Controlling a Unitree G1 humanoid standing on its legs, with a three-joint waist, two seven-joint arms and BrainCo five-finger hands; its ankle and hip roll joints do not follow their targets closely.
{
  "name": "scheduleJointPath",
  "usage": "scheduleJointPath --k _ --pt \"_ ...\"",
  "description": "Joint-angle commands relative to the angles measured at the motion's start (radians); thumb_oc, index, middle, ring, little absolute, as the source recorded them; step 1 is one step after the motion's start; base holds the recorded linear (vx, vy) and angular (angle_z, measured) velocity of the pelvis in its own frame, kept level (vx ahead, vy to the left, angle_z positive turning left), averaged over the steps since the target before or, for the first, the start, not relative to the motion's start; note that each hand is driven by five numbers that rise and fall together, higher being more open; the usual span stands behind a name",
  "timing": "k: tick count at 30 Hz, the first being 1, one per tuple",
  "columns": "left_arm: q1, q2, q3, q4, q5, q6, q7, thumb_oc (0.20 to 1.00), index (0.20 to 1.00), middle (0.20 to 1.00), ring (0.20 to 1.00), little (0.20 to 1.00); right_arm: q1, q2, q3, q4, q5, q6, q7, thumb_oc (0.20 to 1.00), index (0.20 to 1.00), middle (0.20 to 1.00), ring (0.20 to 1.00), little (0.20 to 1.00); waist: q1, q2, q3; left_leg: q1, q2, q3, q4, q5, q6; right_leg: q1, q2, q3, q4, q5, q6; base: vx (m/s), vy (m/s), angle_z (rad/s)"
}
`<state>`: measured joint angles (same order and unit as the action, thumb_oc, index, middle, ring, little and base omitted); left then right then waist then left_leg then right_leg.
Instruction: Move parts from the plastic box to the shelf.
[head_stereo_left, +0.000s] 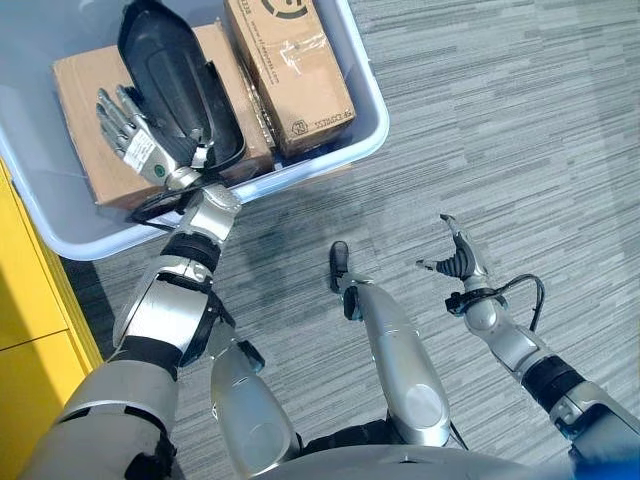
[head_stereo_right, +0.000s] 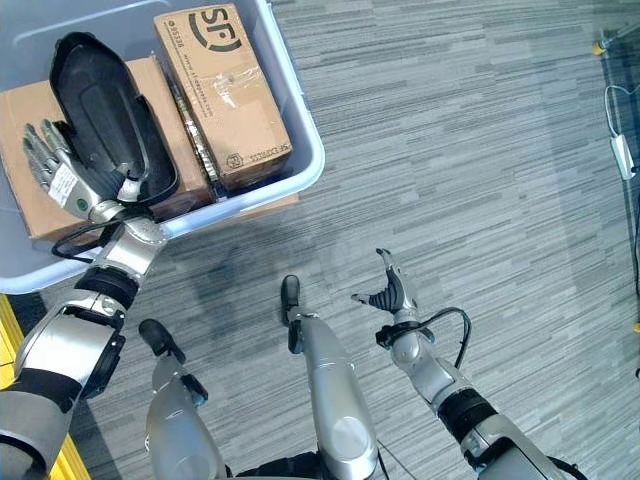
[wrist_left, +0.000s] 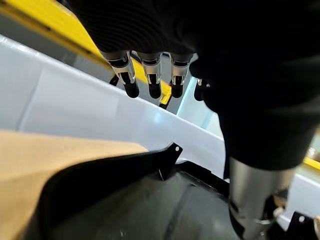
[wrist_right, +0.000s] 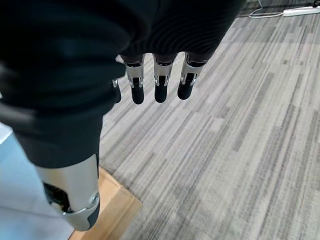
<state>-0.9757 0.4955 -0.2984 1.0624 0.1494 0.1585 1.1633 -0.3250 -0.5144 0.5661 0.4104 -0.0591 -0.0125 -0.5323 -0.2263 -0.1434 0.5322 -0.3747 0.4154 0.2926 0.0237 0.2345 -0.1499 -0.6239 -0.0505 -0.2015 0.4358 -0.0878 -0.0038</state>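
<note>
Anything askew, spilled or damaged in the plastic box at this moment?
Nothing stands out. The black part lies on the left cardboard box inside the plastic box, left hand open beside it. The right hand hangs open over carpet.

The plastic box (head_stereo_left: 372, 122) runs off the far and left edges, so we see just its near corners. The black part (head_stereo_left: 175, 75) hides the middle of the left cardboard box (head_stereo_left: 95, 120), and we cannot tell what lies under it. The right cardboard box (head_stereo_right: 225, 90) is cut at its far end. The left hand (head_stereo_left: 130, 135) covers the part's left rim.
</note>
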Motion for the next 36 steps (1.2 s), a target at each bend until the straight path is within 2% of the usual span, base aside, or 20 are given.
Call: scheduleJointPath --k 1,3,7,11,14,16,20,23,25,28,31,32,33,36 --pt "-0.024 0.065 0.011 0.009 0.016 -0.014 0.031 1.000 1.000 1.000 1.000 1.000 0.004 0.020 -0.033 -0.009 0.052 -0.018 -0.015 1.000 1.000 1.000 1.000 1.000 -0.013 -0.102 -0.012 -0.026 0.037 -0.075 0.182 -0.206 -0.061 0.105 -0.015 0.073 -0.249 0.090 0.118 0.00 0.000 0.00" --pt "-0.041 0.065 0.020 0.030 -0.040 0.022 0.078 1.000 1.000 1.000 1.000 1.000 0.000 0.024 -0.031 -0.010 0.050 -0.015 -0.008 1.000 1.000 1.000 1.000 1.000 -0.016 -0.107 -0.012 -0.039 0.035 -0.081 0.193 -0.211 -0.059 0.095 -0.013 0.072 -0.244 0.089 0.118 0.00 0.000 0.00" --pt "-0.057 0.066 0.074 0.073 -0.156 0.009 0.140 1.000 1.000 1.000 1.000 1.000 -0.004 0.032 -0.020 -0.003 0.061 -0.009 -0.018 1.000 1.000 1.000 1.000 1.000 -0.017 -0.114 -0.012 -0.062 0.034 -0.092 0.213 -0.220 -0.059 0.084 -0.012 0.070 -0.238 0.085 0.117 0.00 0.000 0.00" --pt "-0.057 0.051 0.099 0.096 -0.178 -0.021 0.113 1.000 1.000 1.000 1.000 1.000 -0.011 0.041 -0.011 0.000 0.066 -0.004 -0.024 1.000 1.000 1.000 1.000 1.000 -0.018 -0.120 -0.012 -0.075 0.035 -0.098 0.216 -0.220 -0.058 0.070 -0.013 0.067 -0.231 0.085 0.117 0.01 -0.003 0.03" --pt "-0.067 0.040 0.101 0.101 -0.209 -0.042 0.084 1.000 1.000 1.000 1.000 1.000 -0.017 0.042 -0.008 -0.001 0.059 0.001 -0.028 1.000 1.000 1.000 1.000 1.000 -0.021 -0.125 -0.012 -0.084 0.035 -0.098 0.220 -0.225 -0.058 0.061 -0.015 0.064 -0.226 0.085 0.118 0.00 0.000 0.02" --pt "-0.068 0.028 0.110 0.103 -0.270 -0.081 0.046 1.000 1.000 1.000 1.000 1.000 -0.020 0.044 -0.006 -0.004 0.054 0.007 -0.029 1.000 1.000 1.000 1.000 1.000 -0.023 -0.127 -0.012 -0.089 0.035 -0.099 0.225 -0.229 -0.057 0.057 -0.015 0.065 -0.223 0.083 0.117 0.01 -0.004 -0.02" --pt "-0.069 0.007 0.098 0.088 -0.264 -0.081 -0.062 1.000 1.000 1.000 1.000 1.000 -0.024 0.039 -0.019 -0.026 0.058 0.038 -0.027 1.000 1.000 1.000 1.000 1.000 -0.029 -0.135 -0.012 -0.101 0.035 -0.098 0.232 -0.233 -0.055 0.043 -0.016 0.062 -0.216 0.086 0.117 0.00 -0.002 -0.01" --pt "-0.059 -0.006 0.063 0.061 -0.201 -0.089 -0.154 1.000 1.000 1.000 1.000 1.000 -0.020 0.028 -0.031 -0.042 0.055 0.053 -0.018 1.000 1.000 1.000 1.000 1.000 -0.033 -0.136 -0.012 -0.105 0.035 -0.092 0.237 -0.234 -0.053 0.038 -0.017 0.060 -0.213 0.087 0.115 0.00 0.000 0.00" --pt "-0.059 -0.008 0.043 0.042 -0.196 -0.093 -0.168 1.000 1.000 1.000 1.000 1.000 -0.017 0.021 -0.037 -0.048 0.046 0.054 -0.010 1.000 1.000 1.000 1.000 1.000 -0.037 -0.134 -0.012 -0.107 0.034 -0.088 0.239 -0.233 -0.051 0.031 -0.017 0.063 -0.208 0.086 0.115 0.00 0.020 0.01" --pt "-0.065 -0.024 0.010 0.005 -0.252 -0.099 -0.249 1.000 1.000 1.000 1.000 1.000 -0.019 0.012 -0.049 -0.056 0.038 0.066 0.006 1.000 1.000 1.000 1.000 1.000 -0.043 -0.124 -0.012 -0.114 0.032 -0.084 0.250 -0.229 -0.049 0.022 -0.019 0.068 -0.201 0.084 0.112 0.00 0.028 0.02" --pt "-0.073 -0.039 0.007 -0.001 -0.296 -0.107 -0.274 1.000 1.000 1.000 1.000 1.000 -0.024 0.012 -0.051 -0.056 0.035 0.070 0.013 1.000 1.000 1.000 1.000 1.000 -0.047 -0.123 -0.012 -0.114 0.033 -0.080 0.253 -0.230 -0.050 0.021 -0.021 0.068 -0.200 0.083 0.111 0.00 0.000 0.00" --pt "-0.075 -0.049 0.010 -0.004 -0.341 -0.102 -0.290 1.000 1.000 1.000 1.000 1.000 -0.026 0.013 -0.054 -0.056 0.030 0.073 0.019 1.000 1.000 1.000 1.000 1.000 -0.049 -0.122 -0.012 -0.114 0.033 -0.079 0.255 -0.230 -0.050 0.020 -0.021 0.070 -0.199 0.083 0.111 0.01 0.008 -0.03" --pt "-0.071 -0.076 0.035 -0.003 -0.507 -0.105 -0.292 1.000 1.000 1.000 1.000 1.000 -0.033 0.014 -0.058 -0.065 0.025 0.089 0.028 1.000 1.000 1.000 1.000 1.000 -0.051 -0.121 -0.012 -0.118 0.033 -0.078 0.257 -0.228 -0.051 0.018 -0.021 0.070 -0.199 0.082 0.110 0.00 0.006 -0.03" --pt "-0.063 -0.095 0.073 0.020 -0.549 -0.127 -0.278 1.000 1.000 1.000 1.000 1.000 -0.038 0.021 -0.061 -0.060 0.020 0.095 0.030 1.000 1.000 1.000 1.000 1.000 -0.057 -0.121 -0.012 -0.119 0.035 -0.076 0.260 -0.229 -0.053 0.015 -0.021 0.072 -0.197 0.080 0.110 0.00 0.003 -0.03"
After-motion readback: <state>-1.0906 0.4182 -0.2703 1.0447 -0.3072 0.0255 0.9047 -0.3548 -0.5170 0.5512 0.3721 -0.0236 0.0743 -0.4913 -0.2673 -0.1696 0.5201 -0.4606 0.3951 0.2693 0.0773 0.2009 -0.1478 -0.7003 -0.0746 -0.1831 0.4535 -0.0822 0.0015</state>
